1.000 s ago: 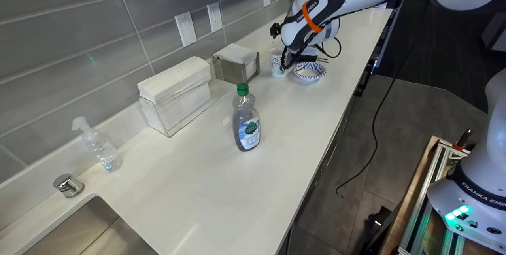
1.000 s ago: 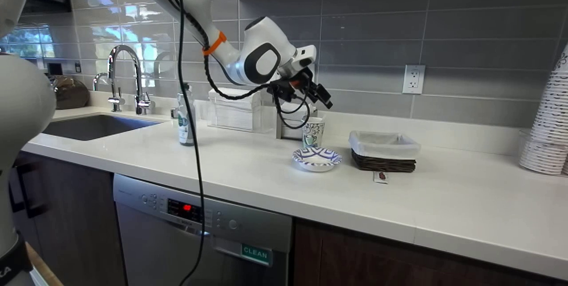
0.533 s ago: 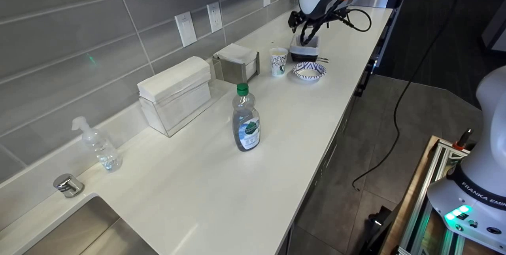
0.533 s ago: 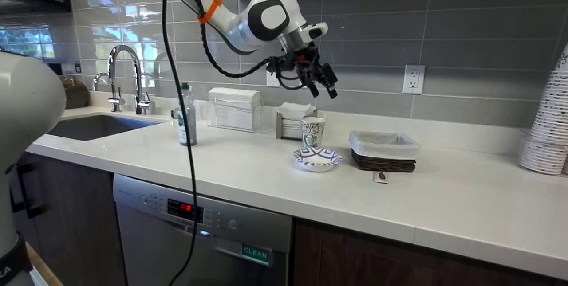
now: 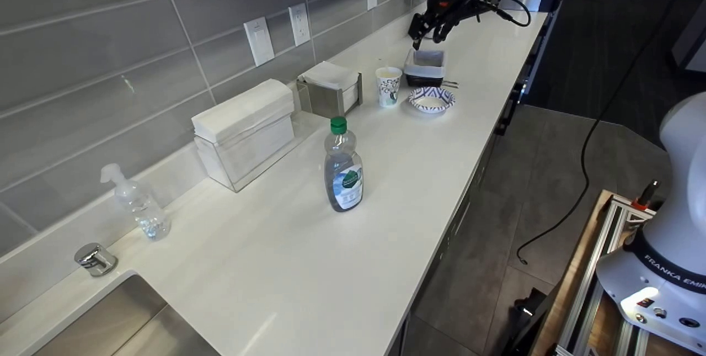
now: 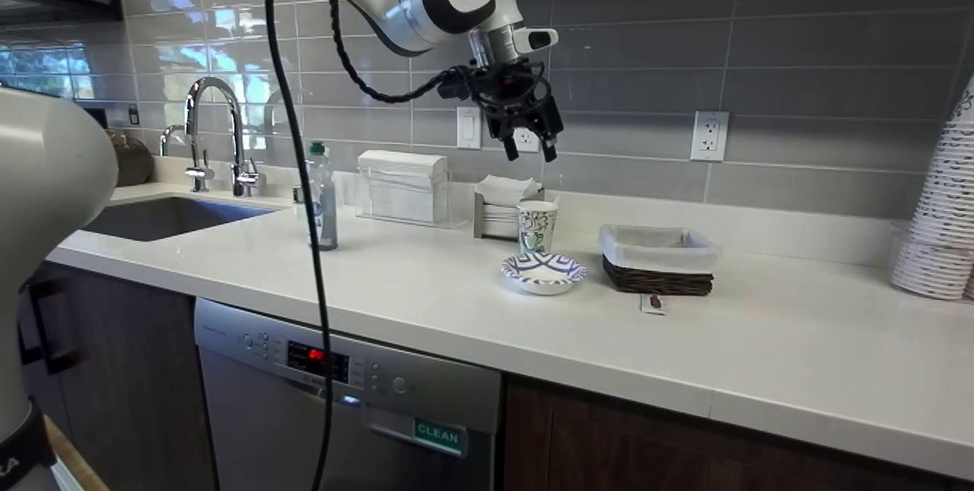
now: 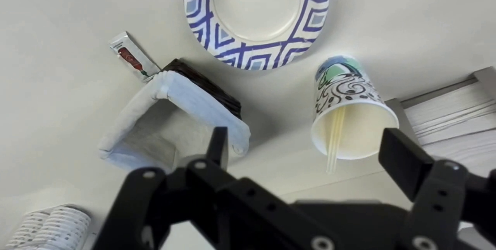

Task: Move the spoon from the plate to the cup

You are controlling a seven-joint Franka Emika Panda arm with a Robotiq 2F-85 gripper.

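Hand (image 6: 530, 157) raised, tipped steeper downward; base light (image 5: 641, 296) gone from green to white.

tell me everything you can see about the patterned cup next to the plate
The cup looks like paper: white, round, wider at its mouth, with dark swirls, a green-and-blue patch near the base, and a pale plain inside. It stands upright on the counter, apart from the plate and the napkin holder. A slim translucent stick leans in it, one end past the rim, the other hidden. The open hand is not touching it.

"clean" — on the green sign (image 6: 438, 436) on the dishwasher (image 6: 266, 407); "franka emi…" — on the robot's base (image 5: 659, 287).
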